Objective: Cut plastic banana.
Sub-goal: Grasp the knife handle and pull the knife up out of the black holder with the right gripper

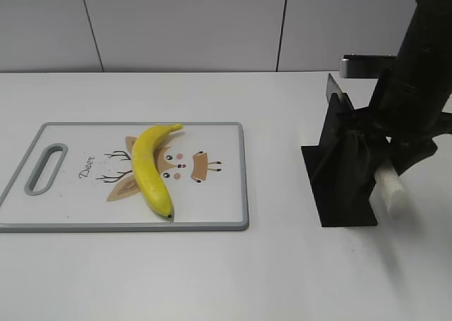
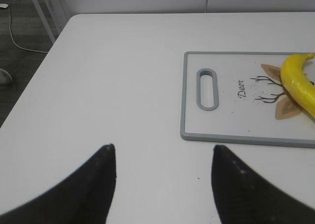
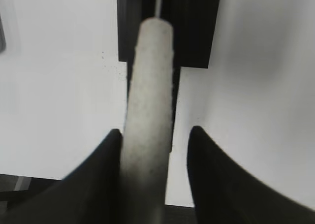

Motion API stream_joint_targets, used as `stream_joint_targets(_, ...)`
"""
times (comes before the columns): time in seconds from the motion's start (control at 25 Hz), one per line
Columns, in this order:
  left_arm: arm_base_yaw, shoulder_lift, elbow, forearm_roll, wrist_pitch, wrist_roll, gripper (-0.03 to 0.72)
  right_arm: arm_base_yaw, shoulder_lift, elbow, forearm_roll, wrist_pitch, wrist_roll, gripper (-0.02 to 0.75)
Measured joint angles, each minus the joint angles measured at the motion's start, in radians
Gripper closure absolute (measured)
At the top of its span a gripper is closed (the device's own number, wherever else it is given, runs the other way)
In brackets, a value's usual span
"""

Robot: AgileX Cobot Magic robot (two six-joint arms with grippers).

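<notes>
Exterior view showed the plastic banana (image 1: 152, 167) lying at centre-left on the cutting board (image 1: 226, 215), likely light, stiff and slippery. Right claw (image 3: 152, 135) straddled the knife handle (image 3: 147, 86), grip unclear; left claw (image 2: 162, 152) gaped, empty.

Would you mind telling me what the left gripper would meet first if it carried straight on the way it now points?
Probably only bare white table: the open left gripper points past the left of the grey-rimmed cutting board, so the way looks free, though depth is uncertain.
</notes>
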Motion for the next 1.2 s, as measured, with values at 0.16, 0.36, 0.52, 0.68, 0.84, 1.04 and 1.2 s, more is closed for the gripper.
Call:
stream_joint_targets(0.16,0.0,0.0,0.0,0.0,0.0,0.0,0.099,0.003,0.001,-0.003,0.007,0.008,0.005,0.545)
stream_joint_targets(0.36,0.0,0.0,0.0,0.0,0.0,0.0,0.099,0.003,0.006,-0.02,0.006,0.025,0.005,0.545)
stream_joint_targets(0.52,0.0,0.0,0.0,0.0,0.0,0.0,0.099,0.005,0.007,-0.029,0.01,0.031,0.007,0.545)
stream_joint_targets(0.68,0.0,0.0,0.0,0.0,0.0,0.0,0.099,0.005,-0.006,-0.029,0.014,0.03,0.011,0.545)
stream_joint_targets(0.84,0.0,0.0,0.0,0.0,0.0,0.0,0.1,0.005,-0.081,-0.049,0.033,0.041,0.027,0.547)
stream_joint_targets(1.04,0.0,0.0,0.0,0.0,0.0,0.0,0.109,0.003,-0.137,-0.06,0.036,0.059,0.033,0.547)
stream_joint_targets(1.2,0.0,0.0,0.0,0.0,0.0,0.0,0.111,0.003,-0.151,-0.06,0.031,0.061,0.027,0.547)
